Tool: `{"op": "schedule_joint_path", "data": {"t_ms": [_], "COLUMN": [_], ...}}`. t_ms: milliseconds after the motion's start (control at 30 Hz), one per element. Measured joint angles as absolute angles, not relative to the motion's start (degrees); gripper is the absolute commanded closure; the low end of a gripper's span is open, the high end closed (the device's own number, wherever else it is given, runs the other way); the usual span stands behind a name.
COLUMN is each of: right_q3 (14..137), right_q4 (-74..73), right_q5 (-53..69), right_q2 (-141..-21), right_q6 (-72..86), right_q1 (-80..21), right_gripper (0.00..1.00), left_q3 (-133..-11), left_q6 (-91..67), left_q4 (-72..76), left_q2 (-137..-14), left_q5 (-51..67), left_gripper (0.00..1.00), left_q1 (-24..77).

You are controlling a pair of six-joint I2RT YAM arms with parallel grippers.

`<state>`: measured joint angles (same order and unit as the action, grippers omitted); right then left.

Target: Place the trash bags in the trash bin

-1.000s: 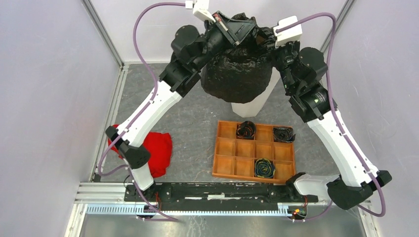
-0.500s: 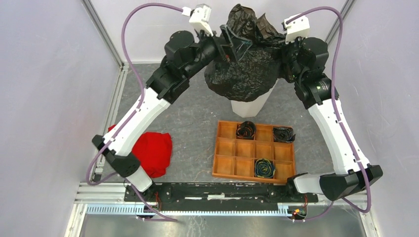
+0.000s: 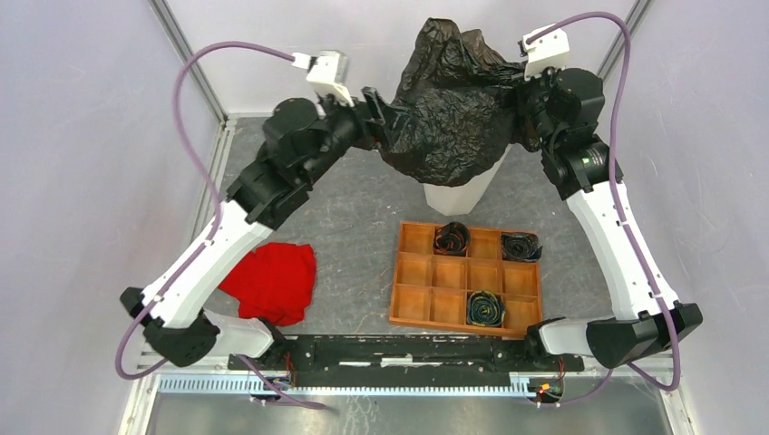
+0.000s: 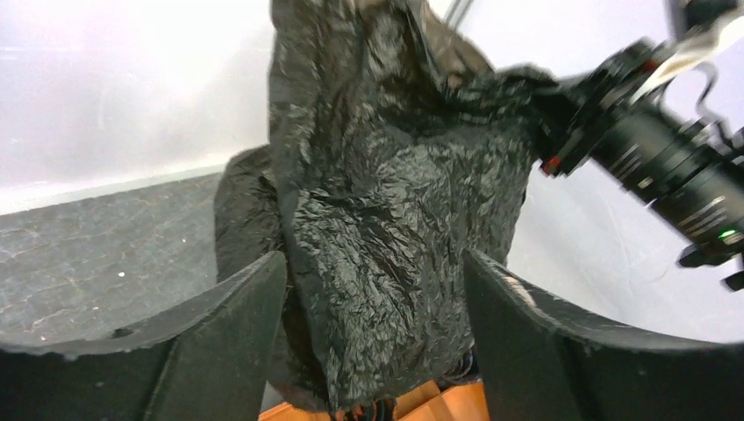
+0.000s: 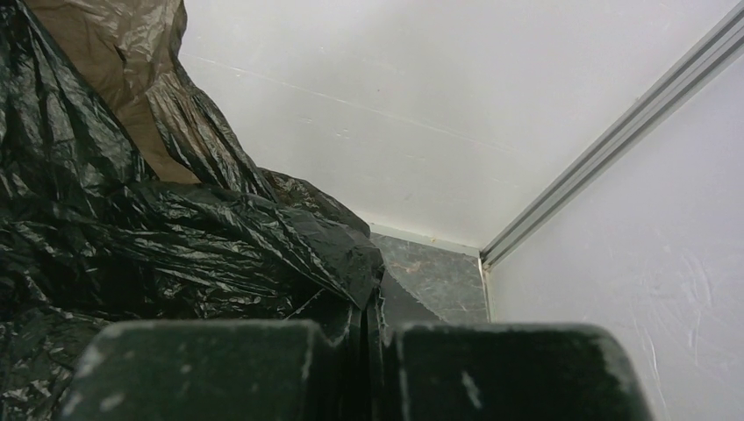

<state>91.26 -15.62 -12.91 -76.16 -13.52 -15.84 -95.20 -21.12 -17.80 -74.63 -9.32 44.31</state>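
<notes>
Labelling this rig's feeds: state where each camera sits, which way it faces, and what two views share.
Top external: above and behind, looking down on left arm, right arm, table, trash bag over trash bin.
Left wrist: on the left arm, facing the bag framed by its open left claw; right arm beyond.
Right wrist: faces the back corner; right claw shut on the bag.
Shared: all three see the bag.

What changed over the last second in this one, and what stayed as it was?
The left jaws opened, let go of the trash bag and drew back to the left; they are now beside its left edge. The bag, still pinched in the shut right jaws, stands taller over the trash bin. The bin, the red cloth and the orange tray stayed put.
</notes>
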Motion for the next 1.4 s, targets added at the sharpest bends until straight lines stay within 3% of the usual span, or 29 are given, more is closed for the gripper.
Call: {"op": "schedule_joint_path", "data": {"t_ms": [200, 333, 733, 1067, 1267, 1400], "right_q3": [92.0, 94.5, 94.8, 93.7, 91.2, 90.1], "right_q4": [-15.8, -16.0, -11.7, -10.6, -10.5, -10.3], "right_q5": [-12.6, -11.9, -7.5, -6.4, -6.2, -6.0], "right_q2": [-76.3, -77.0, -76.8, -76.8, -76.8, -76.8], "right_q6": [-13.6, -13.5, -12.3, -12.2, -12.0, -11.7], "right_q1": [-15.0, -14.4, -14.1, -14.1, -14.1, -14.0], "right_gripper": [1.0, 1.0, 1.0, 1.0, 1.0, 1.0], "left_q3": [-94.2, -94.2, -123.0, -128.3, -130.2, -130.3], "left_q6": [-21.2, -21.3, -21.3, -20.9, -19.9, -18.7], "left_q4": [-17.3, -16.2, -13.4, -13.6, -17.1, -20.7], "left_q2": [-82.2, -86.7, -112.4, -124.1, -124.1, -120.6], "left_q5": [-4.3, -0.8, 1.0, -2.5, -2.7, -2.9], "left_gripper": [0.3, 0.5, 0.54, 0.38, 0.11, 0.0], "left_q1": [44.3, 44.3, 44.3, 44.0, 43.8, 43.7]}}
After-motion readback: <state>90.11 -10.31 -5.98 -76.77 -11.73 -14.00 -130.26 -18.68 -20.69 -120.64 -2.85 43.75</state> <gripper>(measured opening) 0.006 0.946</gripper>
